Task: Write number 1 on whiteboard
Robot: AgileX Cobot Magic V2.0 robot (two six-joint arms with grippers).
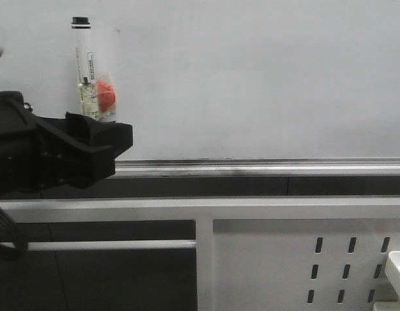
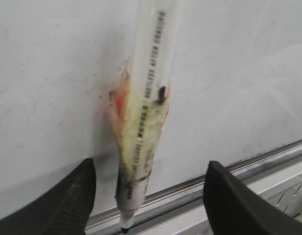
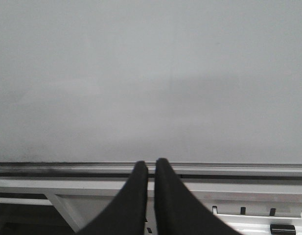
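Pale grey whiteboard (image 1: 251,78) fills the background with no number 1 on it yet; the clear marker (image 1: 89,71) stands upright against it, above the left gripper (image 1: 96,139). That gripper's fingers are spread wide either side of the marker, gripping nothing, while the right gripper (image 3: 150,186) is closed and empty. To do well, centre the fingers on the barrel, close firmly, and keep the tip square to the board.
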